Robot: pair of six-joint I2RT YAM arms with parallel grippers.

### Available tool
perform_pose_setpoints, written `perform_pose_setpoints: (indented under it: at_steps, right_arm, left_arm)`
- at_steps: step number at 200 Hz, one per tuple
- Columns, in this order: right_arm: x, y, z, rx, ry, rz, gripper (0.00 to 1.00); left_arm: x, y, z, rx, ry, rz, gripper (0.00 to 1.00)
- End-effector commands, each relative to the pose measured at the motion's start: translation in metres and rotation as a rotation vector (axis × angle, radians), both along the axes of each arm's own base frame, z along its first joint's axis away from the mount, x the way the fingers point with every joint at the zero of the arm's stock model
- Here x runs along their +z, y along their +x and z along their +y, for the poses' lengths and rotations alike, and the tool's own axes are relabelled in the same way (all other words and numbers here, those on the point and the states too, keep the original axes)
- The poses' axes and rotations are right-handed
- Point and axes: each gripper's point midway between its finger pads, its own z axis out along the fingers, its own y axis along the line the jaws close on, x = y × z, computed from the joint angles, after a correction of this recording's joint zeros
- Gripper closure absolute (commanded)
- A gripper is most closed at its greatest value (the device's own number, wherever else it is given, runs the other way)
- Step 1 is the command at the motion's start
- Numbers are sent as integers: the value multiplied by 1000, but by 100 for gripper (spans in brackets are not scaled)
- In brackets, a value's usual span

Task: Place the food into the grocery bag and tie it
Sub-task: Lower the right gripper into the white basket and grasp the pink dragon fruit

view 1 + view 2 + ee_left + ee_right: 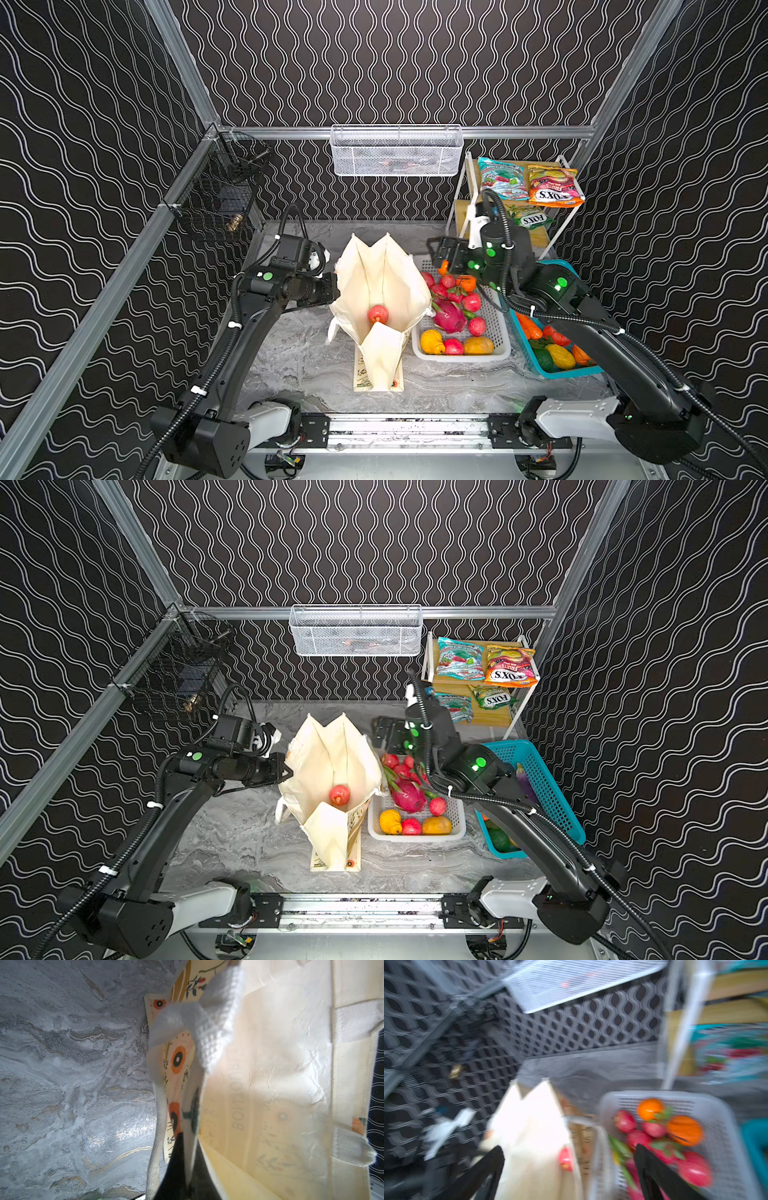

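Standing mouth-up, long axis front-to-back: grocery bag [382,274], rim clamped by left gripper [335,291]; right gripper [569,1148] spread above adjoining white basket [494,353].

Both arms [252,328] are matte black, base links [266,419] white. Ribbed cables [216,358] (zip-tied in white) line them.

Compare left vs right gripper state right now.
The left gripper is shut, pinching the left wall of the grocery bag; the right gripper is open and holds nothing. The left gripper sits at the bag's rim; the right gripper hangs above the far end of the white perforated basket. Both are black, with two fingers.
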Motion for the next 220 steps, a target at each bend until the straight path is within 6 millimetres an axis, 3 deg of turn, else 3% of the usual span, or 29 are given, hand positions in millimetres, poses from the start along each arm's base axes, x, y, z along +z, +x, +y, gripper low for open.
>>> perform_pose_setpoints:
  at_steps: [1, 41, 82, 112, 128, 132, 172, 220]
  right_arm:
    - [-27, 1, -27, -55, -47, 42, 1]
    - [-103, -4, -49, -88, -129, 187, 1]
    - [-178, -15, -47, -54, -193, 364, 1]
    - [-220, -26, -39, 4, -230, 482, 1]
    - [-230, -27, -32, 47, -233, 510, 1]
    - [-242, -33, -34, 56, -249, 537, 1]
    - [-260, -35, -27, 119, -282, 570, 1]
    - [-267, -25, -29, 128, -360, 557, 1]
  left_arm:
    - [1, -1, -1, -13, 0, -8, 100]
    - [2, -1, 0, -9, 3, -8, 100]
    - [0, 0, 1, -5, 8, -6, 100]
    - [-1, 1, 2, -1, 14, -3, 100]
    - [-2, 2, 2, -1, 15, -1, 100]
    - [-2, 1, 1, -1, 15, 0, 100]
    - [-3, 2, 1, 0, 13, 3, 100]
    - [-7, 1, 2, 0, 16, 9, 100]
